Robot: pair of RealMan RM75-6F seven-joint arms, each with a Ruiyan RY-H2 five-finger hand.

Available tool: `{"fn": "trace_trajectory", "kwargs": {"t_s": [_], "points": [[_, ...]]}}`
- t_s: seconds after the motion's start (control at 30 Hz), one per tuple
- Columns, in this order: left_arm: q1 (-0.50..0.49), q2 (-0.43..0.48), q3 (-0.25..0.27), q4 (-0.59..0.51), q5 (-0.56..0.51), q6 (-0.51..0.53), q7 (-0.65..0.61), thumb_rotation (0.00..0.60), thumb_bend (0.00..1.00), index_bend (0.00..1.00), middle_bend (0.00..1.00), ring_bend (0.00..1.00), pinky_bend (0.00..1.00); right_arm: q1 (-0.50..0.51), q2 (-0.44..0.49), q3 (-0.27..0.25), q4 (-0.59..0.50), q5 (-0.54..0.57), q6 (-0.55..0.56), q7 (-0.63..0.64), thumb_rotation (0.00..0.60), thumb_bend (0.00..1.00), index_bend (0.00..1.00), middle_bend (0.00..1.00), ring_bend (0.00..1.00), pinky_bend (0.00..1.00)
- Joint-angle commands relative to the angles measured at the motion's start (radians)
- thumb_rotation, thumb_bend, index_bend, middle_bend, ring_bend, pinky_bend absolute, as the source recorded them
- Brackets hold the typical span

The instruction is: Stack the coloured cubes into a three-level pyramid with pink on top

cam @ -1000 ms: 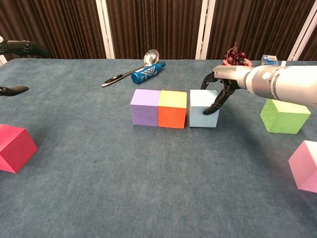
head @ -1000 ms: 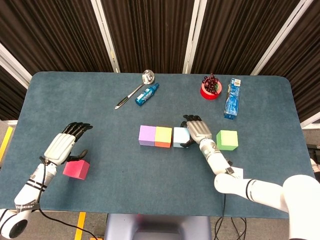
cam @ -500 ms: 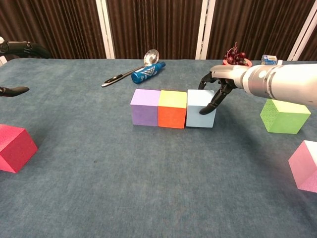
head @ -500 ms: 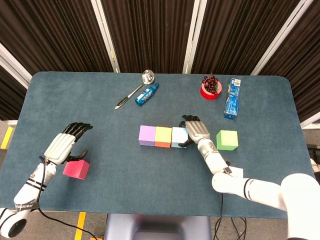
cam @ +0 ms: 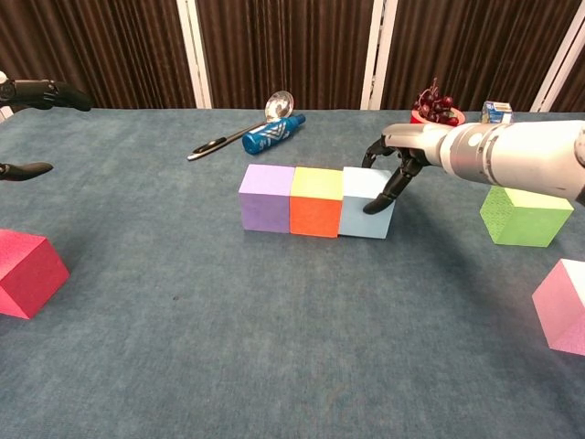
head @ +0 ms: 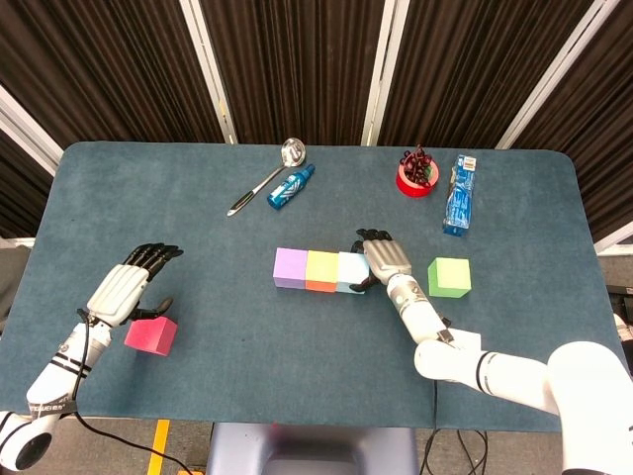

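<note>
Three cubes stand in a touching row: purple (head: pixel 291 268) (cam: pixel 266 198), orange with a yellow top (head: pixel 321 270) (cam: pixel 316 201), and light blue (head: pixel 350 272) (cam: pixel 364 203). My right hand (head: pixel 384 259) (cam: pixel 398 160) grips the light blue cube from its right side, with fingers over the far edge and the thumb on the near right face. A green cube (head: pixel 448 277) (cam: pixel 525 213) stands to the right. The pink cube (cam: pixel 562 306) sits near the front right, mostly hidden by my right arm in the head view. My left hand (head: pixel 124 287) hovers open just behind a red cube (head: pixel 150 334) (cam: pixel 27 272).
At the back lie a metal ladle (head: pixel 265 178) (cam: pixel 239 128) and a blue bottle (head: pixel 291 186) (cam: pixel 272 133). Further right are a red bowl of dark fruit (head: pixel 417 174) (cam: pixel 437 102) and a blue carton (head: pixel 459 194). The table's front edge (head: pixel 297 424) is close to the red cube.
My right hand slid the light blue cube to the left until it closed the gap and touched the orange cube. The left hand has not moved.
</note>
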Motion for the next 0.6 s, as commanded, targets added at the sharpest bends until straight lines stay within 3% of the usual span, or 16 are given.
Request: {"fn": "trace_trajectory", "kwargs": {"t_s": [0.03, 0.6], "points": [[0.001, 0.0, 0.0, -0.001, 0.003, 0.0, -0.003, 0.6, 0.38, 0.12, 0.08, 0.05, 0.07, 0.0, 0.002, -0.003, -0.001, 0.003, 0.003, -0.001, 0.6, 0.36, 0.55, 0.17, 0.0, 0.09], [0.002, -0.001, -0.006, 0.002, 0.007, -0.01, -0.012, 0.6, 0.38, 0.11, 0.07, 0.05, 0.07, 0.017, -0.003, -0.01, 0.002, 0.024, 0.007, -0.017, 0.6, 0.36, 0.54, 0.17, 0.0, 0.09]]}}
